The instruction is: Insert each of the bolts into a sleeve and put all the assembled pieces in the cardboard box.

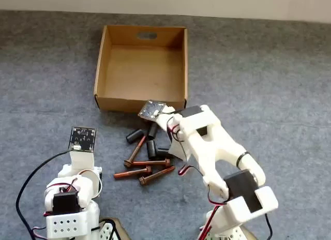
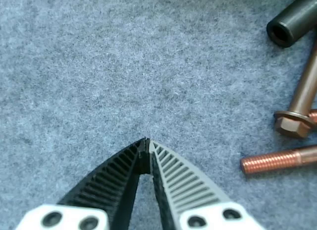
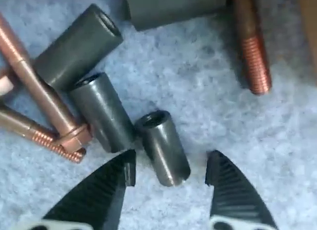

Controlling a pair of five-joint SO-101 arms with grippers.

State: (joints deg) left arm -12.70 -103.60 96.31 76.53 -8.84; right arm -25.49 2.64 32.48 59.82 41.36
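Observation:
My right gripper (image 3: 171,165) stands open just above the carpet, and a short dark sleeve (image 3: 163,148) lies between its fingers, touched by neither. Two more sleeves (image 3: 101,111) (image 3: 77,46) lie beside it, with copper bolts (image 3: 39,86) (image 3: 252,46) around them. In the high view the right arm (image 1: 207,141) leans over the pile of sleeves (image 1: 135,135) and bolts (image 1: 147,162). My left gripper (image 2: 146,143) is shut with nothing in it, over bare carpet. To its side lie a sleeve (image 2: 292,24) and two bolts (image 2: 302,91) (image 2: 280,160). The cardboard box (image 1: 103,59) holds nothing.
The box stands at the back of the grey carpet, just beyond the pile. The left arm (image 1: 72,193) sits at the front left, to the left of the pile. Open carpet lies to the far left and right.

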